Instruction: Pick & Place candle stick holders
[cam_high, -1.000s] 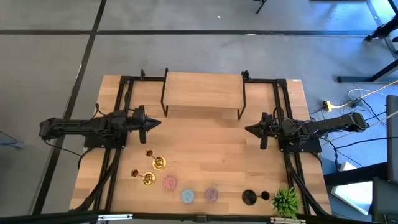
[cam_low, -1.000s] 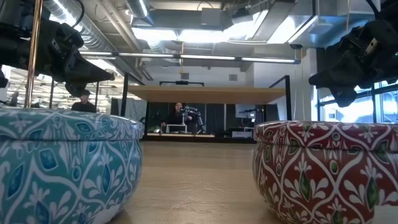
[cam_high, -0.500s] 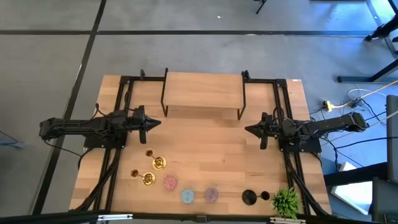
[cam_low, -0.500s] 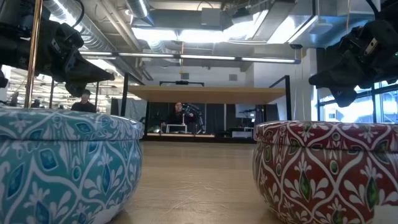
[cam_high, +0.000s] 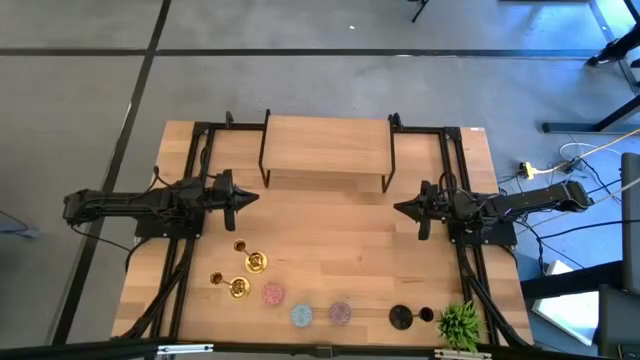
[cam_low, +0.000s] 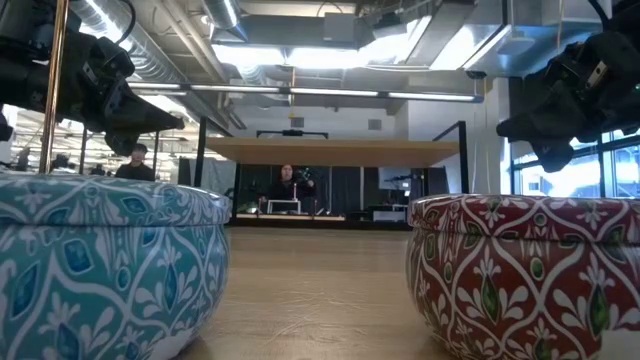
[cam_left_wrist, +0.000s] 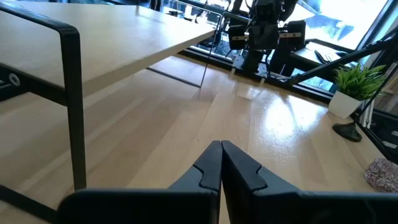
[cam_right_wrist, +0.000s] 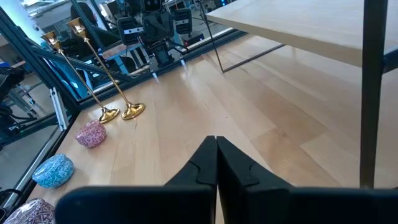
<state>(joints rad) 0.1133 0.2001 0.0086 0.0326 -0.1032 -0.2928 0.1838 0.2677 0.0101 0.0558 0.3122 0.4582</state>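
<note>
Two gold candle stick holders (cam_high: 257, 262) (cam_high: 237, 288) stand on their round bases at the near left of the table. A pink (cam_high: 273, 294), a light blue (cam_high: 301, 315) and a red holder (cam_high: 340, 313) sit in a row along the near edge. A black stick (cam_high: 401, 318) stands to their right. My left gripper (cam_high: 255, 197) is shut and hovers level at mid left, above and beyond the gold sticks. My right gripper (cam_high: 397, 208) is shut and hovers level at mid right. In the right wrist view the gold sticks (cam_right_wrist: 132, 111) stand far ahead of its fingers (cam_right_wrist: 216, 142).
A raised wooden shelf (cam_high: 327, 150) on black legs spans the far middle of the table. A small green plant (cam_high: 460, 323) stands at the near right corner. In the low view the light blue (cam_low: 100, 270) and red (cam_low: 530, 270) holders fill the foreground. Bare wood lies between the grippers.
</note>
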